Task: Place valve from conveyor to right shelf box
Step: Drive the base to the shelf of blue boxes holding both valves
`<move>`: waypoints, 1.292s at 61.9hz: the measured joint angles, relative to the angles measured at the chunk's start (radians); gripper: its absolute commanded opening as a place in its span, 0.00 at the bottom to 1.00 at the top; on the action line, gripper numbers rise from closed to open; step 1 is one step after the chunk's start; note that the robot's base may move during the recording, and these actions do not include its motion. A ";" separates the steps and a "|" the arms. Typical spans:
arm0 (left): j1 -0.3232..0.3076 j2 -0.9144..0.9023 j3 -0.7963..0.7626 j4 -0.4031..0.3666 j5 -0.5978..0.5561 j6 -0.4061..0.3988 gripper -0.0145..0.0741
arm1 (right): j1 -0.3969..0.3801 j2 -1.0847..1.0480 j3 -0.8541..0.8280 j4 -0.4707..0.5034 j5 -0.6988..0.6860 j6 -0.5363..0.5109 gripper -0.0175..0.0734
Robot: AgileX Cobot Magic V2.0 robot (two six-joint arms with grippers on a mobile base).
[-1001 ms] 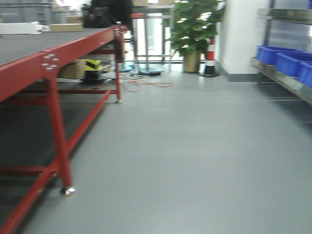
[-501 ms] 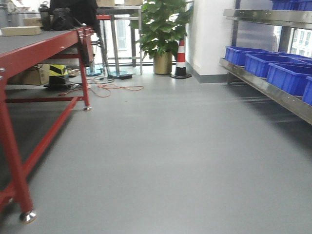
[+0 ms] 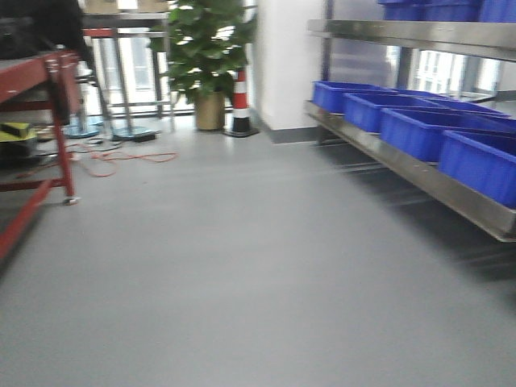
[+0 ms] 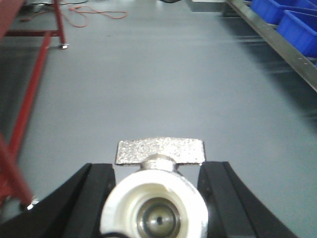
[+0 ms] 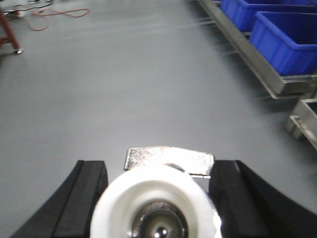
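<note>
My left gripper (image 4: 157, 198) is shut on a silver valve (image 4: 159, 151) with a flat grainy handle and a white-rimmed round port facing the camera. My right gripper (image 5: 159, 198) is shut on a second valve (image 5: 168, 159) of the same kind. Both are held above the grey floor. The red-framed conveyor (image 3: 48, 76) shows at the left edge of the front view, and its red legs (image 4: 34, 84) show in the left wrist view. Blue boxes (image 3: 419, 129) stand in a row on the steel shelf (image 3: 403, 165) at the right, and also show in the right wrist view (image 5: 282, 42).
A potted plant (image 3: 205, 56) and a striped cone (image 3: 239, 105) stand at the back by a white pillar. An orange cable (image 3: 113, 161) lies on the floor near the conveyor. Grey floor (image 3: 242, 266) stretches between conveyor and shelf.
The front view has swung to the right: the conveyor has slid towards the left edge and the shelf with blue boxes has come further into view.
</note>
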 measured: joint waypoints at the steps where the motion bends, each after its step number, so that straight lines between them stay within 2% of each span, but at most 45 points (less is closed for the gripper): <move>1: 0.000 0.000 0.000 0.000 0.000 0.000 0.04 | 0.000 0.000 0.000 0.000 0.000 0.000 0.01; 80: 0.000 0.000 0.000 0.000 0.000 0.000 0.04 | 0.000 0.000 0.000 0.000 0.000 0.000 0.01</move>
